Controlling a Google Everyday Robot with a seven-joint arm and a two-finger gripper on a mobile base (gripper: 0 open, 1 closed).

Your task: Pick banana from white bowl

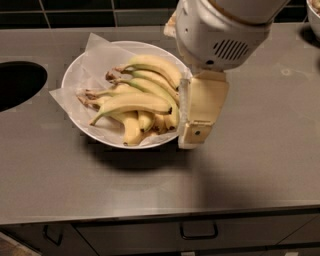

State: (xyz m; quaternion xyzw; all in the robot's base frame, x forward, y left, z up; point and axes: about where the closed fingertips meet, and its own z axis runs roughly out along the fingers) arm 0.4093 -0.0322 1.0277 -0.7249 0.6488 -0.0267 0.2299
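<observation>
The white bowl [75, 75] lined with crinkled white paper sits on the grey counter, left of centre. It holds several bananas. A long pale-yellow banana [132, 103] with a green-tinged stem lies across the top of the pile. My gripper [196, 131] hangs from the white arm above the bowl's right rim, its cream fingers pointing down beside the bananas. It holds nothing that I can see.
A dark round sink opening [17, 82] lies at the left edge of the counter. Another white bowl [315, 15] shows at the top right corner. Dark tiles run along the back. Drawers with handles [198, 232] sit below the counter's front edge.
</observation>
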